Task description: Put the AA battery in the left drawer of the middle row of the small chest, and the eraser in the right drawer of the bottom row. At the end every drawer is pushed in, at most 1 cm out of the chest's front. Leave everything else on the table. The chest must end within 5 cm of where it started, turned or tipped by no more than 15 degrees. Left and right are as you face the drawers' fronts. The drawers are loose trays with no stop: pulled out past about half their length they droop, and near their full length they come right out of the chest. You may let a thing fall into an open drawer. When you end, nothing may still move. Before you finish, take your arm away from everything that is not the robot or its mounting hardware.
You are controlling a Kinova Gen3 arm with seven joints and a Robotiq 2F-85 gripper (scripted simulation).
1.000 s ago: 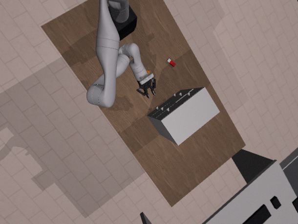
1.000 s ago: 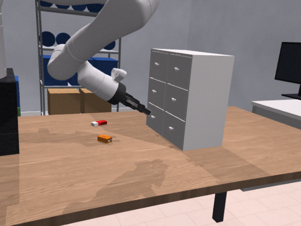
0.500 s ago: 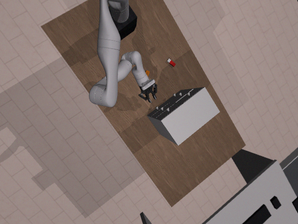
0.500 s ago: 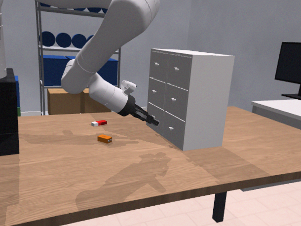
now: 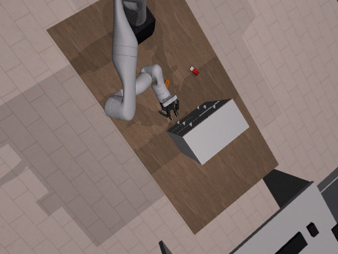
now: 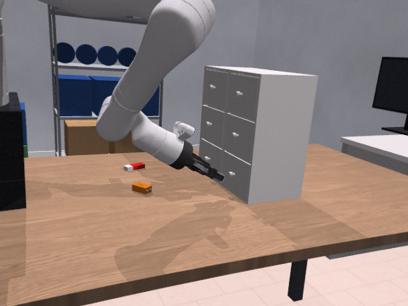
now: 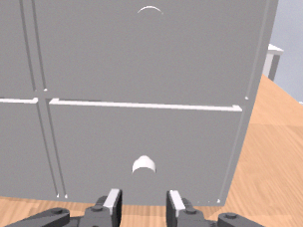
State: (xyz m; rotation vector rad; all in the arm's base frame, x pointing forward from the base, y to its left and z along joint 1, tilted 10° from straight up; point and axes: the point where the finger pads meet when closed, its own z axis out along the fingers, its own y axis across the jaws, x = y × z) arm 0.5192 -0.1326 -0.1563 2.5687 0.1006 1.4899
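The gripper [image 5: 174, 117] [image 6: 221, 177] [image 7: 144, 204], empty and part-spread, is facing the bottom-right drawer [image 5: 175, 127] [image 6: 241, 185] [image 7: 100, 149]. The eraser [image 5: 195, 71] [image 6: 134, 166] is lying left of centre in the exterior view, unstowed; the AA battery isn't showing, so its placing remains unconfirmed.

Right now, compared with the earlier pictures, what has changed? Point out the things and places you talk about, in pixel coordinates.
The claw [image 5: 174, 117] [image 6: 219, 177] [image 7: 144, 204] moved down and toward the bottom-right drawer's knob [image 5: 178, 122] [image 6: 232, 174] [image 7: 144, 165]. Nothing was taken hold of or let go. The chest [image 5: 216, 131] [image 6: 281, 133] [image 7: 150, 70] and orange block [image 5: 167, 82] [image 6: 142, 188] stayed put.
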